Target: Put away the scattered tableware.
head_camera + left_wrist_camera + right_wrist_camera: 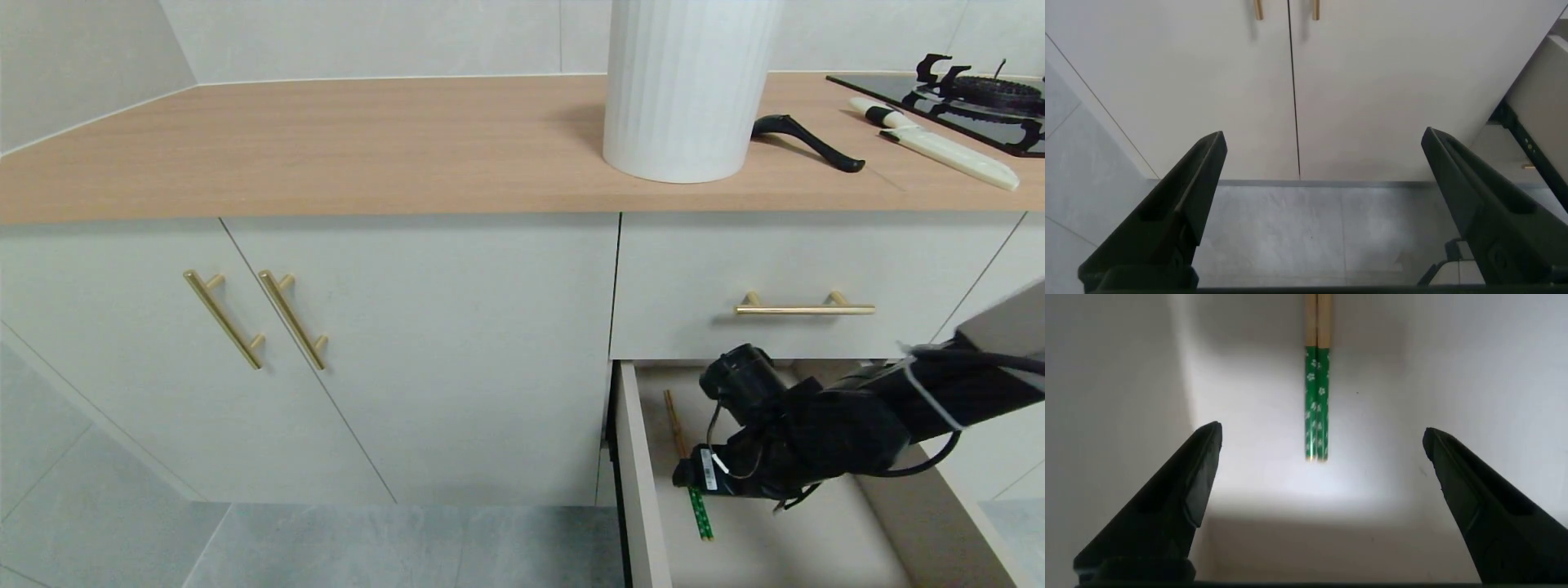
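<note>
Green-handled chopsticks (pixel 1319 384) lie inside the drawer (pixel 639 457); the right tool (pixel 1320 439) hangs over them wide open, empty (nice). Shutting the drawer now would trap it.

Nothing here can be read. A small white sticker (pixel 707 469) with dark print sits on the right gripper (pixel 687 476), but its marks are too small to make out.

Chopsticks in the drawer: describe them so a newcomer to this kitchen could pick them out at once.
Find the wooden countertop, then the open drawer beneath its right half. The chopsticks lie on its floor near the left wall. Unlike the countertop knife, they are paired thin sticks with green, flowered ends.
</note>
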Controlling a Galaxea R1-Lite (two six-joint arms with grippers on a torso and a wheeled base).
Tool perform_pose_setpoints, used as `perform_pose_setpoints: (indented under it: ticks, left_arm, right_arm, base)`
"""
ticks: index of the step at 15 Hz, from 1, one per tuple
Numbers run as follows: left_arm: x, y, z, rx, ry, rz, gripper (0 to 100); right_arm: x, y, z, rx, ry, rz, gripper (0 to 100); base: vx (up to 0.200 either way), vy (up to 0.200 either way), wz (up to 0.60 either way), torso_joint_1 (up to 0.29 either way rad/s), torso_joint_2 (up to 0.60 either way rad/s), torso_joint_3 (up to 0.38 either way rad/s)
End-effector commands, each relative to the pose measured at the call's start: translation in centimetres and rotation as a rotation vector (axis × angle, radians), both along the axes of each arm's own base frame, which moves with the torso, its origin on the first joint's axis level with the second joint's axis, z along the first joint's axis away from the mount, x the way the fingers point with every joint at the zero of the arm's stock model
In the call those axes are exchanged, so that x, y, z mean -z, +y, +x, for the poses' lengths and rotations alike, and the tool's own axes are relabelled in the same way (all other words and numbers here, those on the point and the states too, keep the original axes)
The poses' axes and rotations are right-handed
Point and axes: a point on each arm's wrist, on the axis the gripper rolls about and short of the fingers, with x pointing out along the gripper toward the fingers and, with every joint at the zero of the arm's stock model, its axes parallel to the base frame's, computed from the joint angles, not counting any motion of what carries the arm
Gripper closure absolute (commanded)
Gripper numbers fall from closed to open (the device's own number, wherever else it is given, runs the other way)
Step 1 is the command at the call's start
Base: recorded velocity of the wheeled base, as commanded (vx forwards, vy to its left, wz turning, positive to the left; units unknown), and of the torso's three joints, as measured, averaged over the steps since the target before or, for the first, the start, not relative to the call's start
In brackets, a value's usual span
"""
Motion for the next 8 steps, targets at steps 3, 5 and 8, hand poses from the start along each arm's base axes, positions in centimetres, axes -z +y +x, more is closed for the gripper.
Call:
perform_pose_setpoints:
  ticks: [3,5,8]
  left_arm:
    - [0.0,0.0,0.0,0.000,0.000,0.000,0]
    - [0.0,0.0,0.0,0.000,0.000,0.000,0]
    - [0.0,0.0,0.0,0.000,0.000,0.000,0]
  right_arm:
    - [-11.7,-3.8,-5.7,-0.034,-0.206,0.087,0]
    - [-14.8,-5.1,-7.7,-0.029,-0.262,0.115,0]
    - [-18.5,-8.2,-10.9,-0.051,-0.282,0.123,0]
  base:
    - [0.000,0.000,0.00,0.000,0.00,0.000]
    - [0.000,0.000,0.00,0.000,0.00,0.000]
    - [0.000,0.000,0.00,0.000,0.00,0.000]
